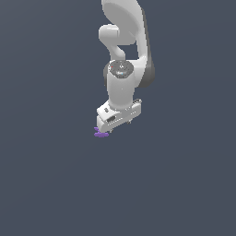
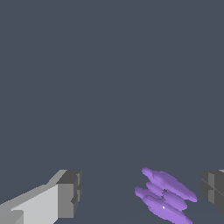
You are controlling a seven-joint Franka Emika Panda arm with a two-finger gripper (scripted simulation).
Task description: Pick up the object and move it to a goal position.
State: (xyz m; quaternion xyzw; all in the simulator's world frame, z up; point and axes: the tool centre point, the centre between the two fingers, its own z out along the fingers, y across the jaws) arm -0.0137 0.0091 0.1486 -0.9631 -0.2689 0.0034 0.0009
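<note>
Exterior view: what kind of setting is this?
A bare simulator scene, apparently: a flat, featureless grey ground, a plainly rendered white arm, and a tiny purple spool between the open hand's fingers.

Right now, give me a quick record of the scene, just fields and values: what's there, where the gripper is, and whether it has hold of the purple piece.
arm: one white Panda arm, reaching down
gripper: gripper, jaws apart
object: small purple spool, two flat discs joined by a narrow waist
object position: between the fingers, nearer one than the other
contact: none visible in the wrist view, gaps on both sides
grasp: not yet closed on the spool
exterior view: spool peeks out below the gripper, toward the exterior view's left
goal marker: none visible
</note>
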